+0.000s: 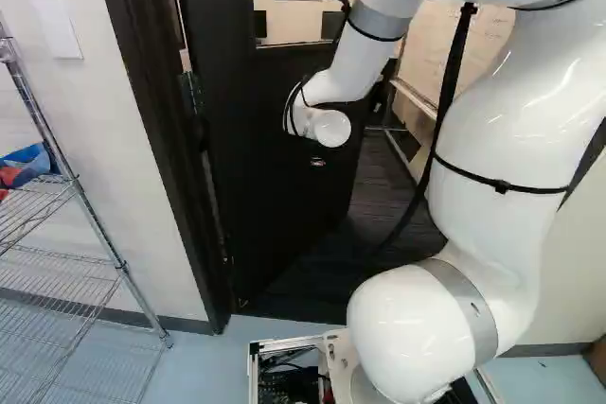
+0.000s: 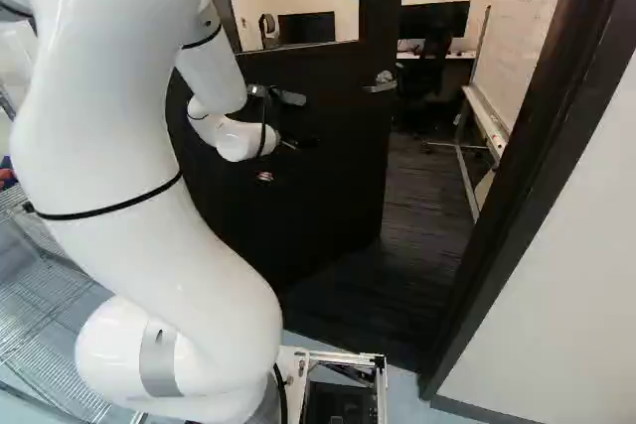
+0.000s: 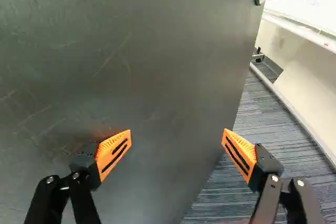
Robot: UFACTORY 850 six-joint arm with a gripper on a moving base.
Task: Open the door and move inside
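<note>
Door point(image 2: 338, 176) ajar, leaning into the room, handle point(image 2: 380, 84) near its free edge | end effector point(image 2: 298, 143) released, fingers wide apart; in wrist view one overlies door face, other the striped carpet point(image 3: 252, 111) | wire rack point(image 1: 80, 191) beside doorframe point(image 1: 156, 120)

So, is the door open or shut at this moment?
Partly open: the door stands away from the frame on its handle side, and the room's floor shows between them.
</note>
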